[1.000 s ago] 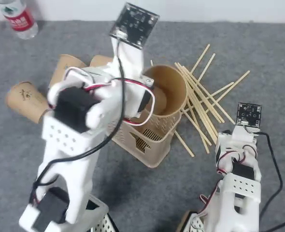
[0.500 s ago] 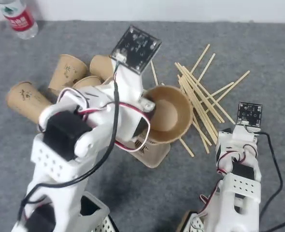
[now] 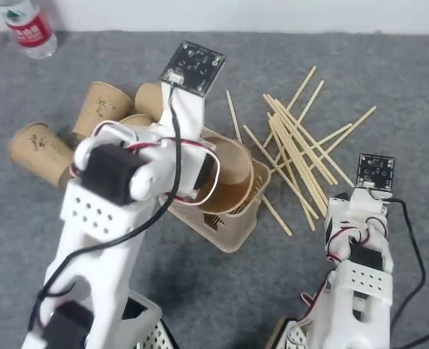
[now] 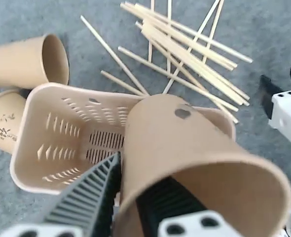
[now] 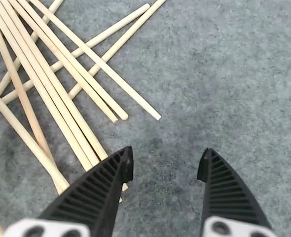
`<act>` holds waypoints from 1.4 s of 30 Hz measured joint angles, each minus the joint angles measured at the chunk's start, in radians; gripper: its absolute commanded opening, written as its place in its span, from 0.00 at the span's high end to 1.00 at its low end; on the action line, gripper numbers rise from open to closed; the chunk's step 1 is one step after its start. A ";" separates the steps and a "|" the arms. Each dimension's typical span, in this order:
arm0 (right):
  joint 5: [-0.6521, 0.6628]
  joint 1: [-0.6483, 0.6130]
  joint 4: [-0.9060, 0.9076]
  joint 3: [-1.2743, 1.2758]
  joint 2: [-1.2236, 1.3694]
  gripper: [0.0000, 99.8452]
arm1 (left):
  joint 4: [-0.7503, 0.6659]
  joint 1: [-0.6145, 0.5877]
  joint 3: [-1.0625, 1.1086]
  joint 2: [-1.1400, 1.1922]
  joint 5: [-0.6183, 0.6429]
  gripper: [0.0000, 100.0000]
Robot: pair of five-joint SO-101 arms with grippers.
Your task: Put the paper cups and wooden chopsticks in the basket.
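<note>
Several loose paper cups lie on their sides on the grey counter at about 10 o'clock from the basket. The left tool is clamped on the wall of one more paper cup, one finger inside and one outside, holding it tilted across the basket's mouth. The wooden chopsticks lie scattered at about 2 o'clock from the basket, and at its 3 o'clock the right tool hangs with fingers apart over the counter, just beside the sticks.
</note>
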 measured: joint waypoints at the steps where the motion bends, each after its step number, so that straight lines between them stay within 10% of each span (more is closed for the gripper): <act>1: 0.000 0.000 0.000 0.000 0.000 0.78 | 0.000 -0.002 0.000 0.011 0.000 0.99; 37: 0.000 -0.028 0.000 0.000 0.000 0.78 | -0.003 -0.006 0.092 0.064 0.003 0.99; 42: 0.000 -0.028 0.000 0.000 0.000 0.78 | 0.000 -0.008 0.103 -0.021 0.000 0.83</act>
